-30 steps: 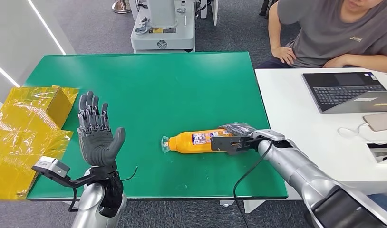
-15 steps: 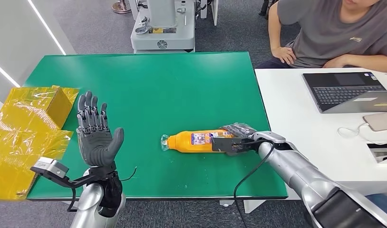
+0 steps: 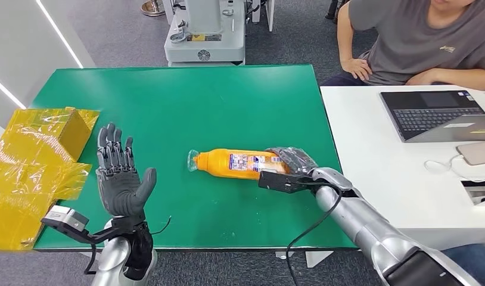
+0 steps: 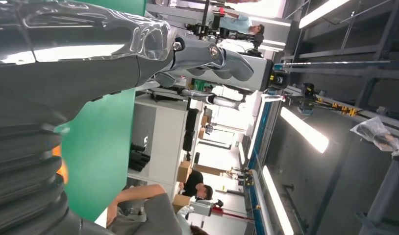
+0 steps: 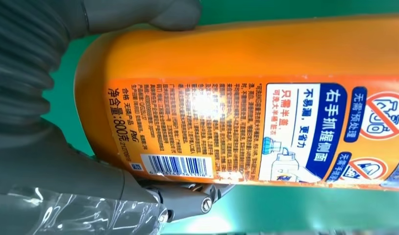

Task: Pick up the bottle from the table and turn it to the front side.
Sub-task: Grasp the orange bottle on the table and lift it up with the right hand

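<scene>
The left robot hand (image 3: 122, 179) stands upright with fingers spread and nothing in it, near the front left of the green surface (image 3: 168, 101) and well apart from the bottle (image 3: 234, 164). The bottle is held on its side just above mid-surface, long axis running left to right, cap pointing left. The right robot hand (image 3: 294, 167) is wrapped around its base end, thumb and fingers on opposite sides, barcode label showing; bare green all around leaves room to lift and roll it.

Left hand (image 4: 89, 63) open beside the green table (image 4: 99, 147).
</scene>
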`<action>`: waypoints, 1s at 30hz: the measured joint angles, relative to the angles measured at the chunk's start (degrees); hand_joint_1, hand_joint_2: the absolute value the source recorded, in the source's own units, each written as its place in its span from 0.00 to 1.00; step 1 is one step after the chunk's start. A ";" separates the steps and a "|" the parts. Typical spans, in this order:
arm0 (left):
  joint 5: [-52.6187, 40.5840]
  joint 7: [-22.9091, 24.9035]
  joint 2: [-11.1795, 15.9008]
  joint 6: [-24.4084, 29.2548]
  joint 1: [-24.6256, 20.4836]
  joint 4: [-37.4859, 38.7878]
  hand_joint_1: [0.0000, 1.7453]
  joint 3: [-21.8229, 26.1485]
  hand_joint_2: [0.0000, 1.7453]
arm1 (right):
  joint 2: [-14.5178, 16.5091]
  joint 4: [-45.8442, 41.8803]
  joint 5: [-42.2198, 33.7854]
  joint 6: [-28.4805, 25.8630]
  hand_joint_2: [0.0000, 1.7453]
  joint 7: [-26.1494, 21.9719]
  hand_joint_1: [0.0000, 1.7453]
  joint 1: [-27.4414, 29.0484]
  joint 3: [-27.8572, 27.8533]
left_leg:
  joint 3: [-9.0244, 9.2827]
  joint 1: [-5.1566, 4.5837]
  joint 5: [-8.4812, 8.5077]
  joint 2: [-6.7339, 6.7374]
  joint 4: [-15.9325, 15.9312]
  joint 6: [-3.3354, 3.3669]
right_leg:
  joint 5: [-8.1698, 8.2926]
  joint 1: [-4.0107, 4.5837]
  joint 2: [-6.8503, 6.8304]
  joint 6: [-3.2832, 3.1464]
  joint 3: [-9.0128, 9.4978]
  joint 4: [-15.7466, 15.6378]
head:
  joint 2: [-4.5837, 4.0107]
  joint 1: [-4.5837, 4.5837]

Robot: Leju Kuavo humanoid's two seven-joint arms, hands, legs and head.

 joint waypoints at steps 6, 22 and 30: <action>-0.23 -0.59 0.02 0.66 1.17 -0.43 0.00 0.01 1.00 | 1.65 -6.27 -1.22 -7.98 1.00 -1.85 1.00 4.42 -4.53 | -0.01 0.00 0.00 0.00 -0.01 0.00 | -0.01 0.00 0.00 0.00 0.00 -0.01 | 0.00 0.00; 2.39 3.13 0.14 -1.81 1.25 -0.48 0.00 -0.09 1.00 | 5.13 -24.70 -2.60 -26.61 1.00 -7.63 1.00 16.85 -12.23 | -0.02 0.00 0.00 0.00 -0.01 0.00 | -0.02 0.00 0.00 0.01 -0.02 -0.01 | 0.00 -0.01; 4.57 7.21 0.14 -7.56 0.45 0.35 0.00 -0.98 1.00 | 6.38 -28.30 -1.34 -27.07 1.00 -8.23 1.00 19.85 -12.24 | -0.02 0.00 0.00 0.00 -0.01 0.00 | -0.02 0.00 0.00 0.01 -0.04 -0.01 | 0.00 0.00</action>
